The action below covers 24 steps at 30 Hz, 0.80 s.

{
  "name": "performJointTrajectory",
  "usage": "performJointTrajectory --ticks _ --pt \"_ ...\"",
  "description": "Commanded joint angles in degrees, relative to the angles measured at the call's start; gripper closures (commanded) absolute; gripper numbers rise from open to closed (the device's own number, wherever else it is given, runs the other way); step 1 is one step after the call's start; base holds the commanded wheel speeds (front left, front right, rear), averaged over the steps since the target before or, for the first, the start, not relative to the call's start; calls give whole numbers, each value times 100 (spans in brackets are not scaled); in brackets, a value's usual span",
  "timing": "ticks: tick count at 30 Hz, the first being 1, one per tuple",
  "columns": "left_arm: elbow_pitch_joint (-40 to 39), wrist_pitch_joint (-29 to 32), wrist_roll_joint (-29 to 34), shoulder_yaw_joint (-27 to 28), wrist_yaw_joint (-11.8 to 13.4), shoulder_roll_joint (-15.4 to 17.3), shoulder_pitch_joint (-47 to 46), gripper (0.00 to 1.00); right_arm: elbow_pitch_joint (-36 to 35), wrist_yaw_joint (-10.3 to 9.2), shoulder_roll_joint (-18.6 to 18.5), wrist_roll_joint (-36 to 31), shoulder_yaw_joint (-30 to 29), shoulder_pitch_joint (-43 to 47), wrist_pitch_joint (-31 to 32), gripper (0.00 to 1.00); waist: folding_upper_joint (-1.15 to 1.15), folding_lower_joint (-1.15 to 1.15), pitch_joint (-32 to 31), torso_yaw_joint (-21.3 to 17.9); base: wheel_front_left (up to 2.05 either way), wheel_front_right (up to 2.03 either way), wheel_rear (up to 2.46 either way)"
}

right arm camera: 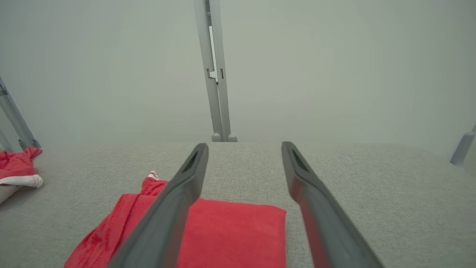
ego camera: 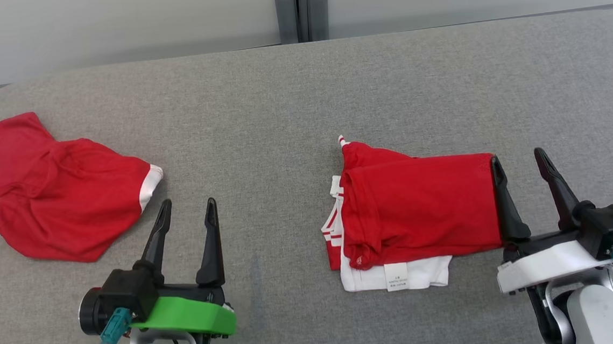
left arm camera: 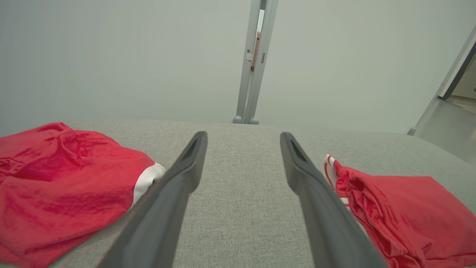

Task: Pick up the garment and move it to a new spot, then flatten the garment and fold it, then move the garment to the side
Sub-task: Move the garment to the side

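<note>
In the head view, your left pincer [ego camera: 188, 203] stands spread and empty over the grey table [ego camera: 280, 98]. The crumpled garment [ego camera: 54, 189], red with a white hem, lies just left of its left finger. Your right pincer [ego camera: 517, 156] is spread too and grips nothing. The folded garment [ego camera: 422, 212], red over white, lies to its left, with its right edge under the left finger. They do not touch.

In the left wrist view, the wide-apart fingers [left arm camera: 174, 193] frame bare table, with the crumpled garment outside the left finger and the folded one outside the right.

In the right wrist view, the folded garment's right edge lies between the parted fingers [right arm camera: 316, 208].
</note>
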Motion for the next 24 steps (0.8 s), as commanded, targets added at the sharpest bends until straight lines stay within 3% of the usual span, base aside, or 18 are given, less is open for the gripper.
performJointTrajectory --ticks 1,13,23,24 --pt "27 -16 -39 -11 -30 9 -37 0 207 -8 14 95 -33 42 -16 0 0 0 38 29 0 0 0" --pt "126 -16 -58 -163 -133 9 -275 0 2518 -9 48 238 -492 -821 -17 0 0 0 414 265 0 0 0" --pt "158 -16 -49 -156 -165 9 -350 0 3406 -6 59 587 -224 -1257 0 0 0 0 602 408 0 0 0" --pt "175 -16 -61 -158 -166 9 -344 0 3435 -5 67 558 -179 -1290 2 30 0 0 610 400 0 0 0"
